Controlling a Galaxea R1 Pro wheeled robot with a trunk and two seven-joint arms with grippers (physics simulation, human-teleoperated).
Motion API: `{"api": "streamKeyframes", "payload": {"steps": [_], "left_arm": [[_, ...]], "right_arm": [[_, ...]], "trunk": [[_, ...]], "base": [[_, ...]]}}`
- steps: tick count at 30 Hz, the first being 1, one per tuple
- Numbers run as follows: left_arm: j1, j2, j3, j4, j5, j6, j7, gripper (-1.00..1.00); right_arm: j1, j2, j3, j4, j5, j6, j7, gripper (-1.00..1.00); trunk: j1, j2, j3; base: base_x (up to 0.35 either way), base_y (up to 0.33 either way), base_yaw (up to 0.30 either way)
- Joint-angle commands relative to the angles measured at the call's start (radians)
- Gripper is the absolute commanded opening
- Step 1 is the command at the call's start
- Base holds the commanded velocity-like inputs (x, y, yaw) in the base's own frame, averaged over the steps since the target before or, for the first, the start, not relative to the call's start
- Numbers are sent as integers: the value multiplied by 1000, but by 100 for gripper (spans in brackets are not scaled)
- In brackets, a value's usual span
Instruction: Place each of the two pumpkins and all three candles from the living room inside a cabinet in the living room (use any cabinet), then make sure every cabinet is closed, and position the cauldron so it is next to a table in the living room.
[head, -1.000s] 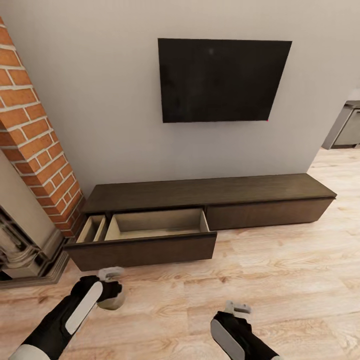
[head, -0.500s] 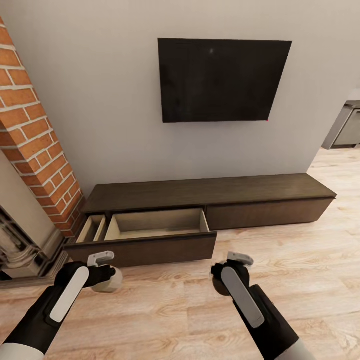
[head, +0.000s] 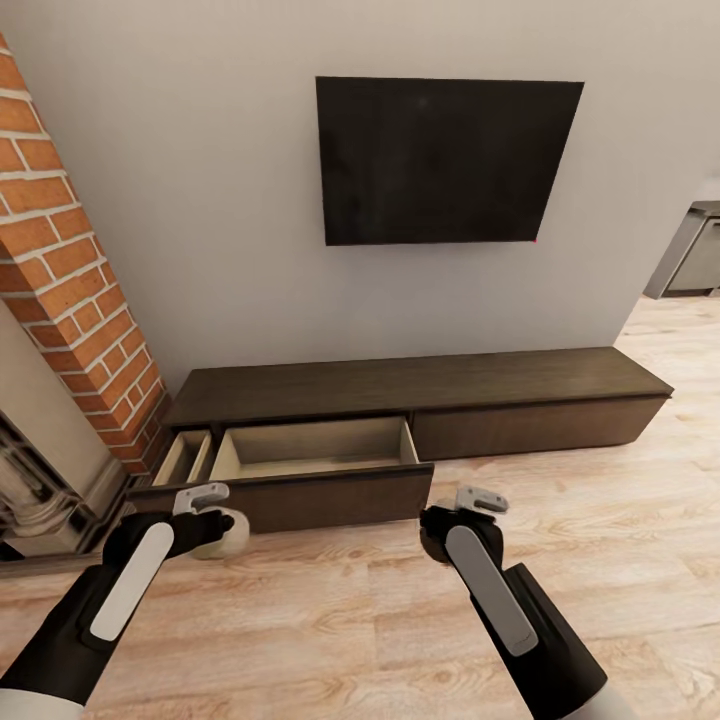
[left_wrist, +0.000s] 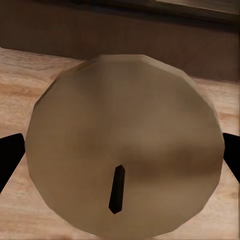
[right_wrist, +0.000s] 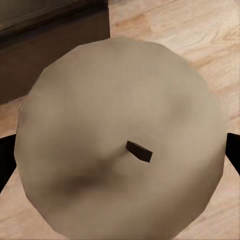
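Note:
The cabinet (head: 420, 385) runs low along the wall, and its left drawer (head: 300, 500) is pulled out with a bare tan inside. Just in front of that drawer's left end, my left gripper (head: 208, 520) is shut on a beige candle (head: 224, 537). In the left wrist view this candle (left_wrist: 125, 145) shows its wick, with black fingertips (left_wrist: 9, 155) at its sides. My right gripper (head: 463, 518) hovers off the drawer's right corner, shut on another candle (right_wrist: 120, 140). Pumpkins, cauldron and table are out of view.
A black TV (head: 448, 160) hangs on the wall above the cabinet. A brick fireplace column (head: 70, 290) with a stone surround (head: 40, 490) stands at the left. Light wooden floor (head: 600, 560) spreads to the right, toward grey units (head: 690, 250) at the far right.
Both arms have moved forward toward the open drawer with their candles. The right arm has come up and extended well into view.

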Motion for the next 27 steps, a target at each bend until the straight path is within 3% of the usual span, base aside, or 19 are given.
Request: {"api": "streamKeyframes", "payload": {"steps": [1, 4, 10, 27], "left_arm": [[-1, 1, -3, -5, 10, 1, 11, -100], [-1, -1, -3, -10, 10, 0, 11, -100], [-1, -2, -4, -10, 9, -5, 9, -100], [-1, -4, -5, -3, 9, -8, 8, -100]], "right_arm": [[-1, -1, 2, -3, -4, -26, 15, -100], [-1, -6, 7, -6, 33, -101, 84, -100], [-1, -7, 8, -16, 79, -127, 115, -100], [-1, -2, 11, -9, 82, -128, 119, -100]], "trunk": [[0, -1, -1], [0, -1, -1], [0, -1, -1], [0, -1, -1]], "base": [[0, 0, 0], [0, 0, 0], [133, 0, 0], [68, 37, 0]]}}
